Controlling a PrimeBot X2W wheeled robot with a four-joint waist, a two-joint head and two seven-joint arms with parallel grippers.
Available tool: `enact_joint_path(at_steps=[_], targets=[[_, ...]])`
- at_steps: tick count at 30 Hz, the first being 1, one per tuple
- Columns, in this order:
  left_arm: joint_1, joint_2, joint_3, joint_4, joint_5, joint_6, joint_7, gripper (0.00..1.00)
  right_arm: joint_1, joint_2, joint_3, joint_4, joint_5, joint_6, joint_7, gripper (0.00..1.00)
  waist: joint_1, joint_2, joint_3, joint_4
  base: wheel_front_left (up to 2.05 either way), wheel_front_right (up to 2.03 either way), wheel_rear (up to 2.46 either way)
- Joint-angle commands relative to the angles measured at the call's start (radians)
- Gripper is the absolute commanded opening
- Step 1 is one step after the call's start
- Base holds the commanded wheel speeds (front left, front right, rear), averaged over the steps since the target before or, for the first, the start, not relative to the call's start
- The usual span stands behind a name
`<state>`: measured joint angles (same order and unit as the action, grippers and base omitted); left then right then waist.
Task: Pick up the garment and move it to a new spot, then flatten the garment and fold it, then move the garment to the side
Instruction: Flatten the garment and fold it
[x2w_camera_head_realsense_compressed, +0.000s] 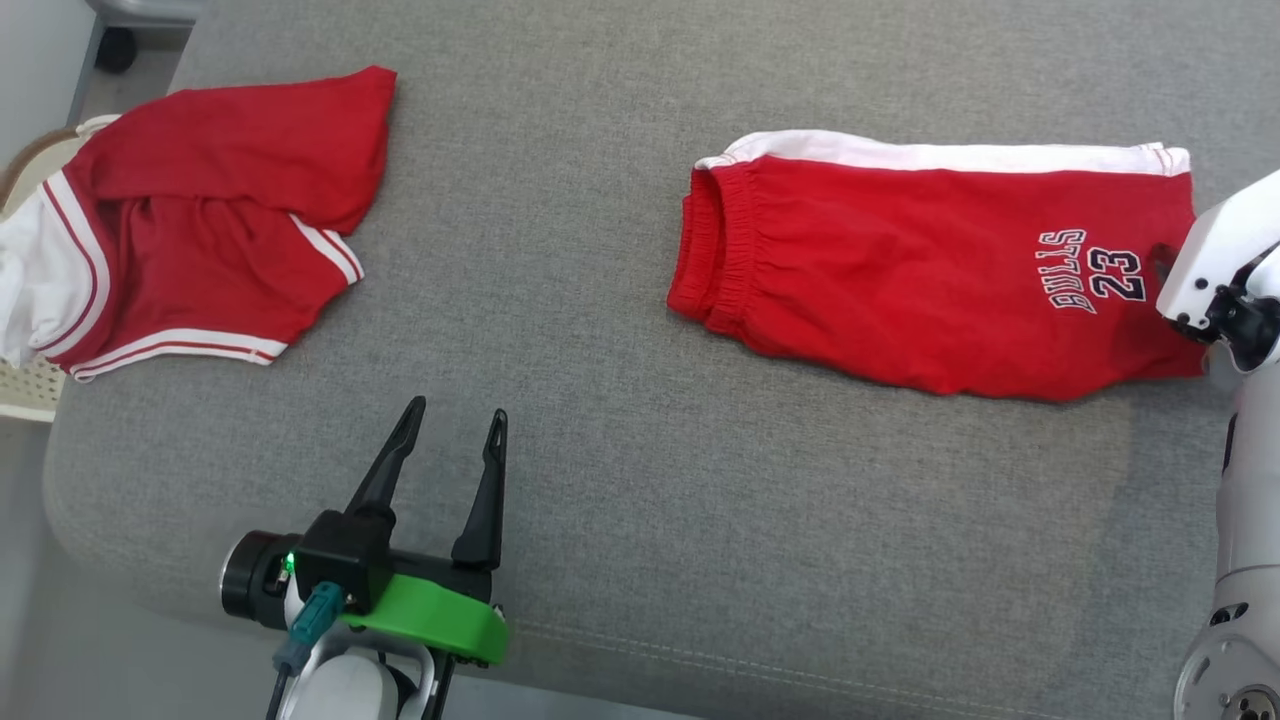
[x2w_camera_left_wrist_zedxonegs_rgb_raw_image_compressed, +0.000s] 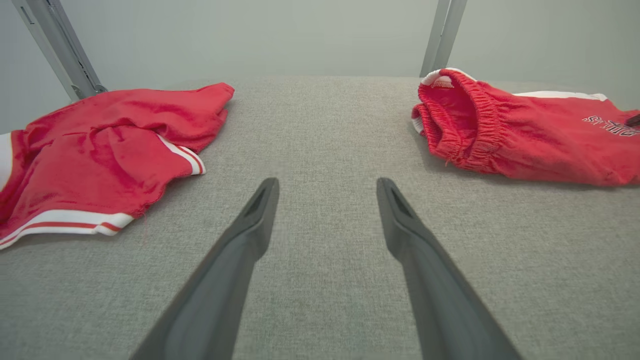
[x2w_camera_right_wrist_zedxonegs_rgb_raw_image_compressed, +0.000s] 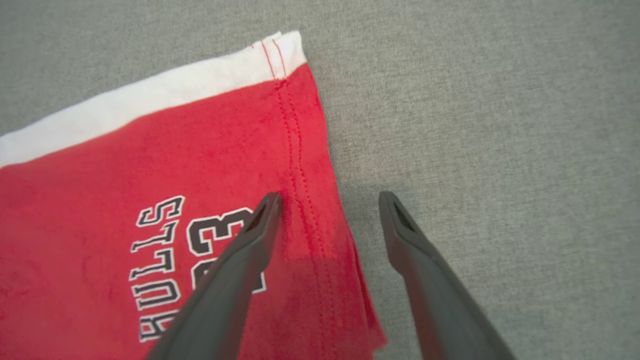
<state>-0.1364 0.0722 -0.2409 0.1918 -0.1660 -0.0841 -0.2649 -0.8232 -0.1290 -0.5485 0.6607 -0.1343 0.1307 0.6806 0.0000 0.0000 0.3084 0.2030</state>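
Grey cushion (x2w_camera_head_realsense_compressed: 600, 250), red shorts (x2w_camera_head_realsense_compressed: 900, 270), hem stitching (x2w_camera_right_wrist_zedxonegs_rgb_raw_image_compressed: 295, 165) from right wrist

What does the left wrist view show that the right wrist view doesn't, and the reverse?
Left wrist view: a crumpled red garment with white trim, the elastic waistband of the red Bulls shorts with a white stripe, and the left gripper, jaws open above the grey fabric cushion. Right wrist view: the shorts' stitched leg hem between the right gripper's open jaws. Shared: shorts, their printed lettering, cushion.
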Motion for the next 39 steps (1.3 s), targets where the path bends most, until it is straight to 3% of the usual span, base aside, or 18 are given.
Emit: enact_joint_path(at_steps=[1,6,7,8,9,10,11,28,39], targets=[[-0.018,-0.005,-0.002,-0.003,0.007,-0.005,-0.001,1.00,-0.009,-0.005,-0.023,0.019,-0.026,0.000,0.022,1.00,0.0000,0.0000,0.038,0.038,0.00,0.00,0.00],[-0.017,-0.007,-0.007,0.004,0.008,-0.013,-0.001,1.00,-0.018,0.013,-0.076,0.052,-0.062,0.000,0.061,1.00,0.0000,0.0000,0.042,0.051,0.00,0.00,0.00],[-0.016,-0.008,-0.007,0.006,0.008,-0.011,-0.001,1.00,-0.020,0.022,-0.080,0.059,-0.067,0.000,0.068,0.64,0.0000,0.0000,0.043,0.053,0.00,0.00,0.00],[-0.016,-0.008,-0.006,0.007,0.008,-0.011,-0.001,1.00,-0.023,0.033,-0.082,0.068,-0.067,0.000,0.076,0.44,0.0000,0.0000,0.043,0.053,0.00,0.00,0.00],[-0.015,-0.008,-0.005,0.009,0.008,-0.012,-0.001,1.00,-0.023,0.043,-0.083,0.075,-0.065,0.001,0.083,0.32,0.0000,0.0000,0.042,0.053,0.00,0.00,0.00],[-0.015,-0.008,-0.004,0.012,0.008,-0.012,-0.001,1.00,-0.022,0.049,-0.081,0.079,-0.071,0.002,0.088,0.10,0.0000,0.0000,0.040,0.053,0.00,0.00,0.00],[-0.015,-0.009,-0.003,0.015,0.007,-0.013,-0.001,1.00,-0.020,0.049,-0.077,0.078,-0.081,0.002,0.085,0.00,0.0000,0.0000,0.037,0.053,0.00,0.00,0.00],[0.023,-0.010,0.004,0.047,0.010,-0.013,-0.001,1.00,-0.003,-0.023,-0.155,-0.023,-0.272,-0.001,0.019,0.00,0.0000,0.0000,-0.075,0.041,0.00,0.00,0.00],[0.050,-0.011,0.011,0.059,0.002,-0.006,-0.001,1.00,-0.066,0.052,-0.060,0.017,-0.249,-0.001,0.075,0.00,0.0000,0.0000,-0.146,0.056,0.00,0.00,0.00]])
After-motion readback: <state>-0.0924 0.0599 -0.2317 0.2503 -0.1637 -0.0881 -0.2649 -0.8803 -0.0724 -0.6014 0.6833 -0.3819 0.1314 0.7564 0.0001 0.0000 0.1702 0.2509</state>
